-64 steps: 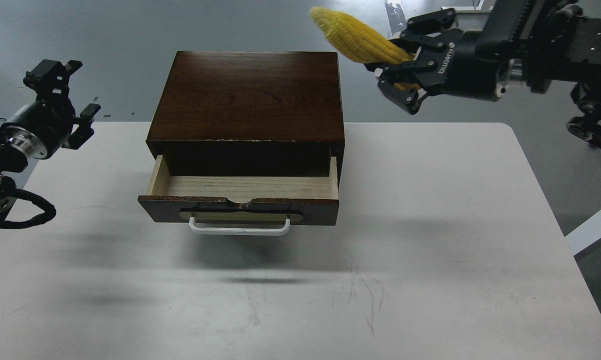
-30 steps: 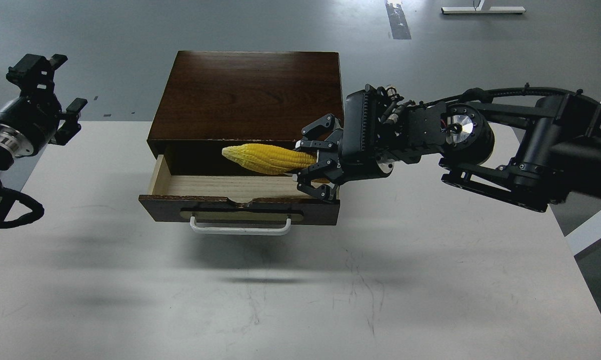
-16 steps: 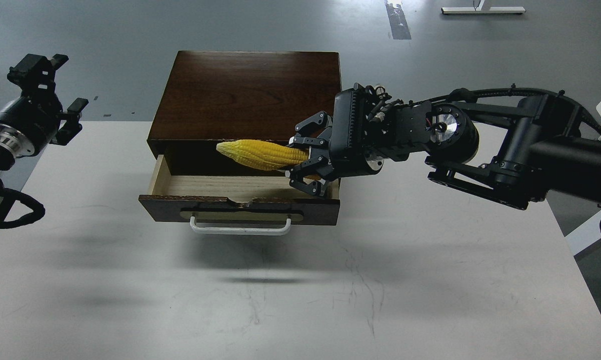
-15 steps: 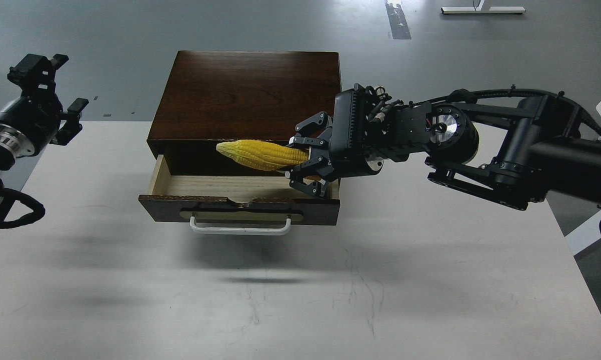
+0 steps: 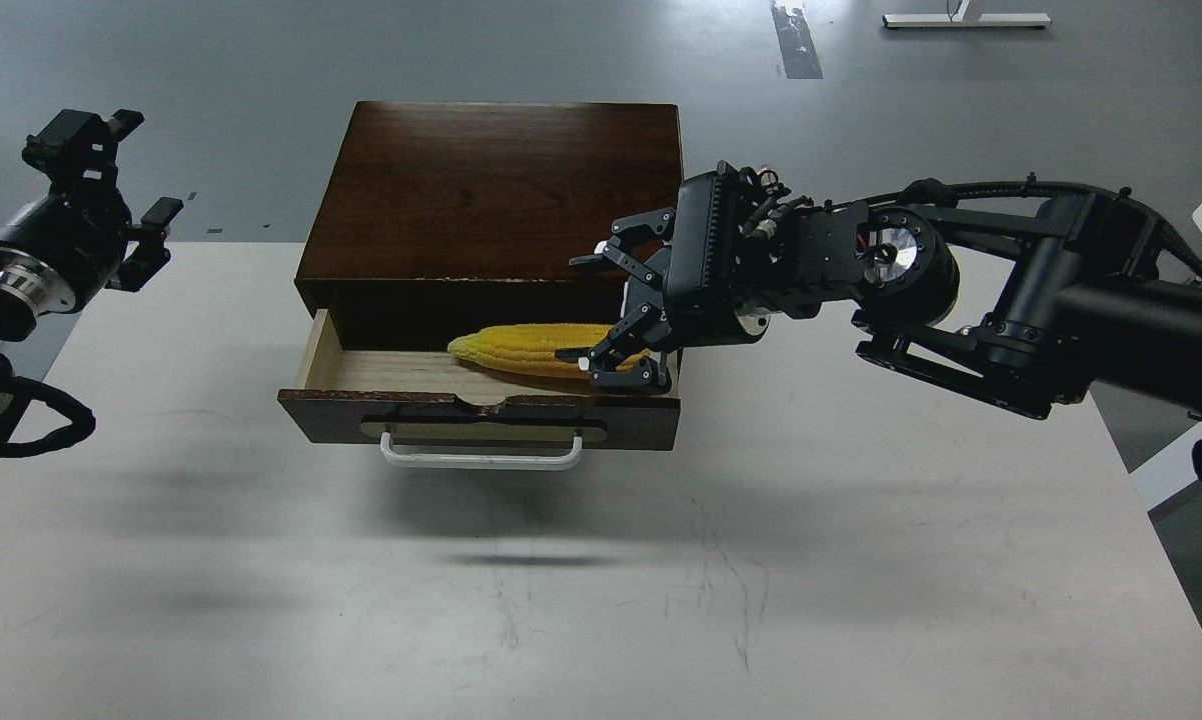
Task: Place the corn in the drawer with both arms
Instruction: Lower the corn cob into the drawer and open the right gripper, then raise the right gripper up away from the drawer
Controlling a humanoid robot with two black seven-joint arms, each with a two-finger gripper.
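The corn lies inside the open drawer, on its pale floor, tip to the left, thick end to the right. My right fingers are spread wide above that thick end and grasp nothing; the lower ones hang just at the cob, and I cannot tell whether they touch it. The upper ones stand in front of the cabinet. My left fingers are released, parted in the air beyond the desk edge, well apart from the drawer and holding nothing.
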